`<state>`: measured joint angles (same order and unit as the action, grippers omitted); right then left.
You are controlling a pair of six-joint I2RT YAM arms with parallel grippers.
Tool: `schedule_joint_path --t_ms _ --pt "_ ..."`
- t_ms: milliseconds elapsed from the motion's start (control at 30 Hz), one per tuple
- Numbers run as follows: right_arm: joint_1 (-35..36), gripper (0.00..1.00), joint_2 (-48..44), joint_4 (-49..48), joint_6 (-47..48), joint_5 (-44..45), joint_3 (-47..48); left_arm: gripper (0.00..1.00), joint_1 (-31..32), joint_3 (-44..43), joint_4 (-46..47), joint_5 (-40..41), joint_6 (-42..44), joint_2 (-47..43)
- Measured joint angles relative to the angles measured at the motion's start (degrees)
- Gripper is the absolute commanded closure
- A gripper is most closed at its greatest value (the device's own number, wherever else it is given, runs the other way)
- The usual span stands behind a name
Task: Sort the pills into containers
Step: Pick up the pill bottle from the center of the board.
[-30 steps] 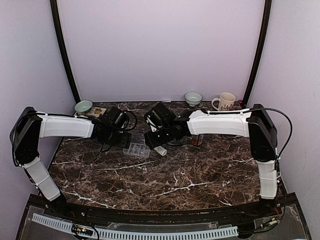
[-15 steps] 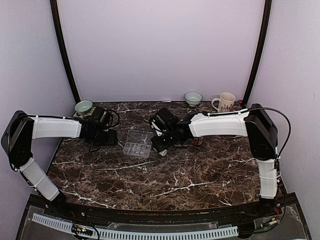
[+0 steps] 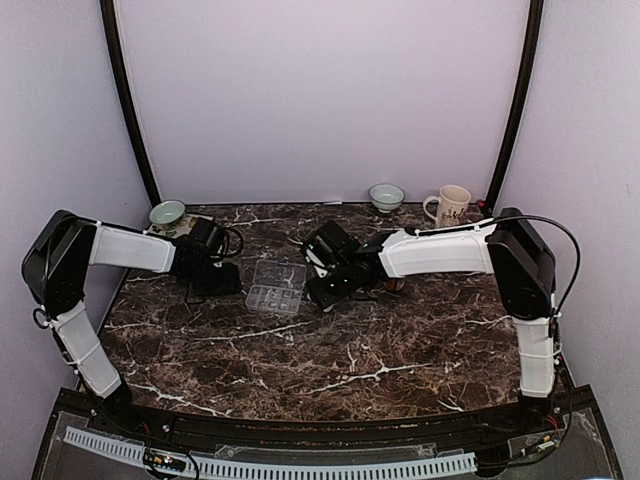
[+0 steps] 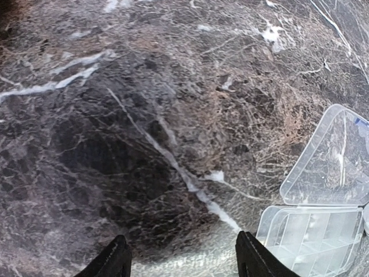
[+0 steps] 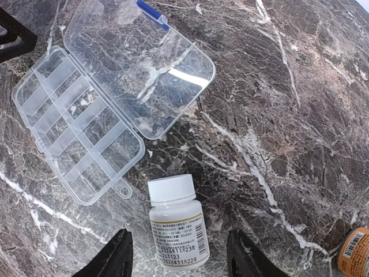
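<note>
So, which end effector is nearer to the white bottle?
Right. The right end effector hangs just above the bottle, open fingers either side of it. The left end effector is over the table, just to the left of the open box.

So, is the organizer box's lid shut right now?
No, the organizer box has its clear lid swung fully open, lying flat beside it in the right wrist view.

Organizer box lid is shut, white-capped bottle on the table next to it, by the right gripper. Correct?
Not quite. The organizer box has its lid swung open, lying flat, as the right wrist view shows. The rest holds: the white-capped bottle is on the table next to it, by the right gripper.
</note>
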<state>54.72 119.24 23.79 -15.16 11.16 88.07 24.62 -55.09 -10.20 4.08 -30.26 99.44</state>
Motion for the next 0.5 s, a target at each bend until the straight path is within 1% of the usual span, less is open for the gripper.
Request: schedule_joint_path --t_ms 500 --pt "-0.42 0.48 0.07 -1.25 0.39 -2.4 -1.31 0.37 0.0 -2.27 1.7 -5.22 0.0 2.75"
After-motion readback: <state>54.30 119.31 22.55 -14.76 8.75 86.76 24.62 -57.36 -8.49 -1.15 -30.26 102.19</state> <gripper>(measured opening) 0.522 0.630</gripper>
